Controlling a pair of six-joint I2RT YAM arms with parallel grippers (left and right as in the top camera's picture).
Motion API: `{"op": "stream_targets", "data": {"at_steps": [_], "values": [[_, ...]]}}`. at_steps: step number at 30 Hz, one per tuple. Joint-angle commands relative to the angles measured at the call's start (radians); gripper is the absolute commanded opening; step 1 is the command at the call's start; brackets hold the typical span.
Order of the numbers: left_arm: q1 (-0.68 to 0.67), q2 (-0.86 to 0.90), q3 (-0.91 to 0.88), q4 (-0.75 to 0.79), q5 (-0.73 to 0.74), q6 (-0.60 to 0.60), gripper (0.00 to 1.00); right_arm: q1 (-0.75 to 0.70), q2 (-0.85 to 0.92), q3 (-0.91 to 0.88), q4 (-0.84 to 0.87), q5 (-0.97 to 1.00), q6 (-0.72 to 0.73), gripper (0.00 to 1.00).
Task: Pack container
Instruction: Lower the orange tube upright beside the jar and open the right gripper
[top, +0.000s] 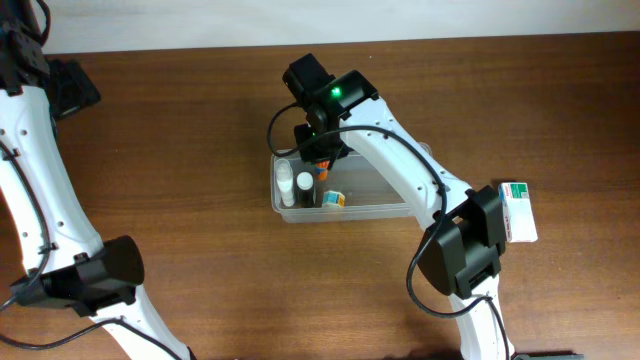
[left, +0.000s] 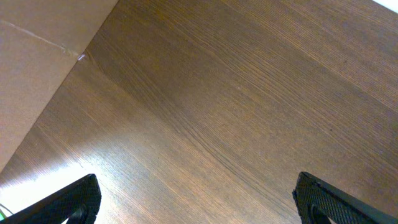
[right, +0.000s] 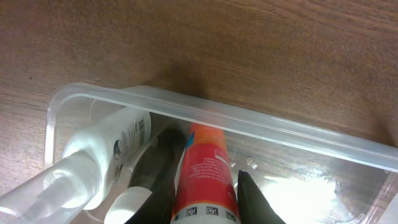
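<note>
Container (top: 385, 195): clear rimmed tub on the wooden table (top: 180, 150), sitting directly under the right gripper (top: 316, 160).

Far left, overhead: left arm folded along the table edge, well away from the tub. Left gripper (left: 196, 202) seen only from its wrist camera; two dark fingertips (left: 65, 202) stand wide apart at the lower corners, bare wood grain between them, nothing held.

Left end of the tub, just below the gripper in the overhead view: a white bottle and a black bottle with a white cap side by side, and a small box with yellow and blue print (top: 333, 199) near them.

Right wrist view: far wall of the tub (right: 249, 124) curves across the frame. Inside, left of the fingers, a white spray bottle (right: 102, 155) leans. Right gripper (right: 202, 199) pinches a red-orange tube (right: 204, 177), a black finger (right: 155, 168) against each side, tube inside the tub.

Right of the right arm's forearm, outside the tub: white-and-green box (top: 517, 211) on the table.
</note>
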Motion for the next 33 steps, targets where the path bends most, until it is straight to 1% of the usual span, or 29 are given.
{"op": "stream_targets", "data": {"at_steps": [1, 16, 17, 18, 33], "values": [[0.003, 0.005, 0.003, 0.000, -0.010, -0.010, 1.00, 0.005, 0.014, -0.005, 0.003, 0.007, 0.005, 0.22], [0.003, 0.005, 0.003, -0.001, -0.010, -0.010, 1.00, 0.005, 0.017, -0.005, 0.003, 0.005, 0.005, 0.23], [0.003, 0.005, 0.003, 0.000, -0.010, -0.010, 1.00, 0.005, 0.017, -0.005, 0.003, 0.005, 0.005, 0.28], [0.003, 0.005, 0.003, 0.000, -0.010, -0.010, 1.00, 0.005, 0.017, -0.005, 0.003, 0.005, 0.005, 0.29], [0.003, 0.005, 0.003, 0.000, -0.010, -0.010, 1.00, 0.005, 0.017, -0.005, 0.008, 0.005, 0.005, 0.30]]}}
